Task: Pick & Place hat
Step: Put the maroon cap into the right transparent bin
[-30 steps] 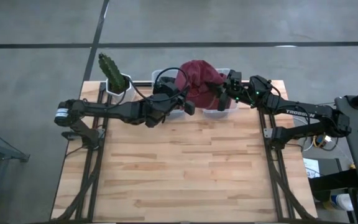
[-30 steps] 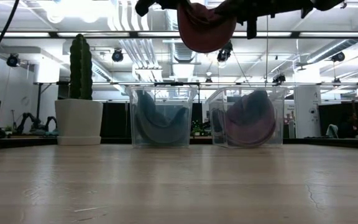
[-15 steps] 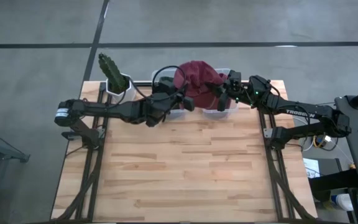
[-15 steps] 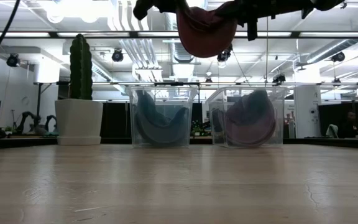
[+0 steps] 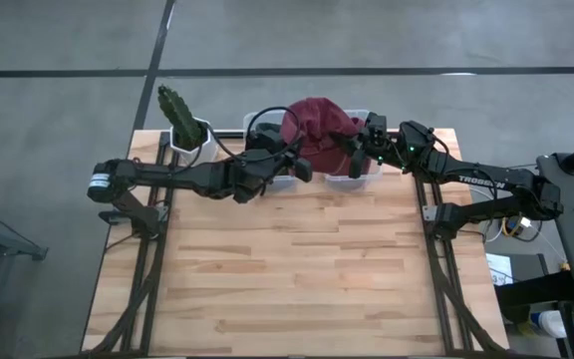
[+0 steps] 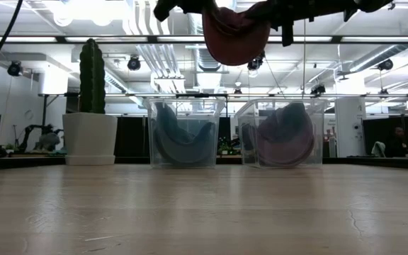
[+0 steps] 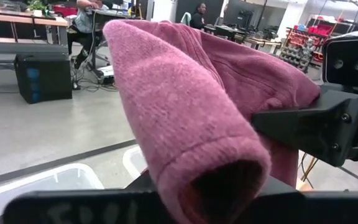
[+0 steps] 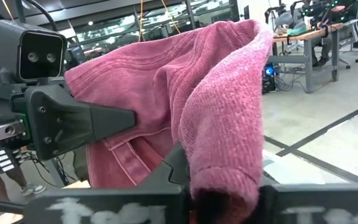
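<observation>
A maroon knit hat point(image 5: 319, 124) hangs in the air between my two grippers, above the gap between two clear bins at the table's far edge. In the low view the hat point(image 6: 234, 35) sags high over the bins. My left gripper point(image 5: 297, 162) is shut on the hat's left side. My right gripper point(image 5: 355, 154) is shut on its right side. The left bin point(image 6: 184, 106) holds a blue hat point(image 6: 183, 138). The right bin point(image 6: 282, 106) holds a pink hat point(image 6: 287, 138). My left gripper pinches the hat's rim on its left side point(image 7: 211, 167) between its two fingers, several layers bunched together. It comes at the hat level, from the table's left. The hat is lifted clear. My right gripper pinches the rim on the hat's right side point(image 8: 224, 163) between its two fingers, a folded bunch of cloth. It comes level from the table's right. The hat sags slack between the two holds, clear of the bins.
A cactus in a white pot point(image 5: 185, 128) stands at the far left corner, next to the left bin. The wooden tabletop point(image 5: 287, 269) stretches from the bins to the near edge. People and desks show in the room beyond.
Both grippers have kept their hold high over the bins. In the low view the hat's sagging middle hangs a little lower than a second ago.
</observation>
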`<state>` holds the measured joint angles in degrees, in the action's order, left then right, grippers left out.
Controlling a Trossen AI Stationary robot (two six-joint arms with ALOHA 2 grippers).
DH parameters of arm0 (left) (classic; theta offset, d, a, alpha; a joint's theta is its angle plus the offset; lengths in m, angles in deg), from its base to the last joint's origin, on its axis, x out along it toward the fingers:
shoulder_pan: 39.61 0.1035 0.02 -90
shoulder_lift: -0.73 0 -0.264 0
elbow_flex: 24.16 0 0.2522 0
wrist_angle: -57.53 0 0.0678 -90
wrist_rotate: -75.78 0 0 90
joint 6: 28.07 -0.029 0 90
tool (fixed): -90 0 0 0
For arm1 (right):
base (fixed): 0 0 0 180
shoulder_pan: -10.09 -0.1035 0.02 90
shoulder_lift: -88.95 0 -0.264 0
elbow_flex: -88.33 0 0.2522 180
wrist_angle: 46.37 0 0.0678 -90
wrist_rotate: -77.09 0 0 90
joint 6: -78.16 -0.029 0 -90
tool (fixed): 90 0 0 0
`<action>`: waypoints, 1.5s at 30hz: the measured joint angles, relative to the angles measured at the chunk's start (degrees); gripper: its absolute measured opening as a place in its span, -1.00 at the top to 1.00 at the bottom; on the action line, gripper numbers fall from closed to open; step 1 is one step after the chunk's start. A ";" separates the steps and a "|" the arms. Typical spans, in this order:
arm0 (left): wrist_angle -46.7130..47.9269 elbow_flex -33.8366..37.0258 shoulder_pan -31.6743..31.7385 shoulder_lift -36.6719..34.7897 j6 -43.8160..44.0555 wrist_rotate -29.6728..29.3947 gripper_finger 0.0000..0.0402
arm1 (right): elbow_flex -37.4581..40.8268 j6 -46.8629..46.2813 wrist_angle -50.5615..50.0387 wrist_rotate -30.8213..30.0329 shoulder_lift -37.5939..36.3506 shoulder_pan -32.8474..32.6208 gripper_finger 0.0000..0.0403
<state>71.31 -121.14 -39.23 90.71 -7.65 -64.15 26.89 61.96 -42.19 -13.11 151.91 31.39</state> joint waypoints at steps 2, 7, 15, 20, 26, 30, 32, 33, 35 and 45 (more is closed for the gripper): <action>0.00 0.00 0.02 0.00 -0.89 0.45 0.64 | 0.00 -0.16 0.01 0.00 0.00 0.00 0.95; 0.02 0.00 0.02 0.00 -1.78 0.87 0.36 | 0.00 -0.69 0.01 0.00 0.00 0.02 0.95; 0.13 0.00 -0.29 -0.78 -4.37 0.87 0.05 | 0.00 -0.75 -0.59 -2.99 -0.06 0.68 0.95; 0.23 0.00 -1.46 -4.47 -7.82 0.81 0.04 | 0.00 -3.25 -4.77 -6.07 -0.92 2.92 0.95; 6.69 0.00 -2.53 -8.98 -7.95 0.79 0.04 | 0.00 -9.11 -10.69 -7.48 -2.58 7.79 0.95; 12.07 0.00 -2.75 -10.76 -4.78 0.79 0.04 | 0.00 -13.19 -18.09 -7.46 -3.70 12.17 0.95; 14.63 0.00 -2.75 -11.06 -2.89 0.80 0.04 | 0.01 -14.22 -21.03 -7.25 -4.10 14.28 0.95; 15.68 0.02 -2.75 -11.06 -2.31 0.80 0.04 | 0.02 -14.75 -22.13 -7.19 -4.36 15.13 0.95; 17.66 0.02 -2.78 -11.01 -1.16 0.81 0.04 | 0.02 -15.86 -23.40 -6.94 -4.81 16.53 0.95; 20.72 0.11 -2.80 -10.40 0.49 0.81 0.04 | 0.17 -18.40 -31.52 -3.31 -4.53 20.39 0.94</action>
<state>92.03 -121.03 -42.02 80.30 -7.15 -63.34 27.06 43.57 -73.71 -16.42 147.39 51.77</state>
